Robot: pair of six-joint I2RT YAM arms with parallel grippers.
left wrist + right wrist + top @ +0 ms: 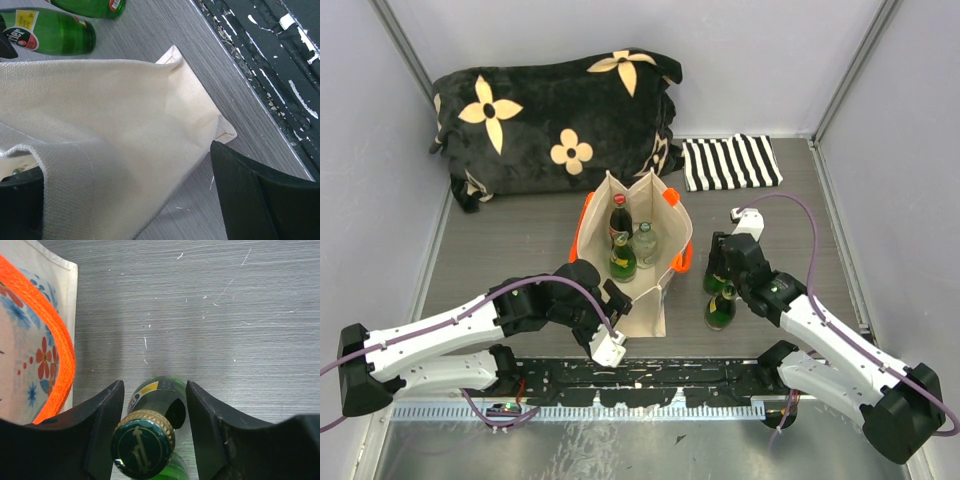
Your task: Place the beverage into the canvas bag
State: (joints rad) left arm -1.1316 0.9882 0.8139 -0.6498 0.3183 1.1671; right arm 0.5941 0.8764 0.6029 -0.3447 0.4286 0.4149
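1. Grey tabletop (510, 250) between white walls carries a black flowered cushion (555, 120) and a striped cloth (730, 162) at the far side.
2. The canvas bag (645, 310) stands upright in the middle, its mouth open, with three bottles (622, 260) inside.
3. A green bottle (145, 437) stands on the tabletop just right of the bag, outside it.
4. The right gripper (155, 385) has its jaws open on both sides of this bottle's neck.
5. The left gripper (125, 160) has its jaws wide apart, with the bag's near wall between them.
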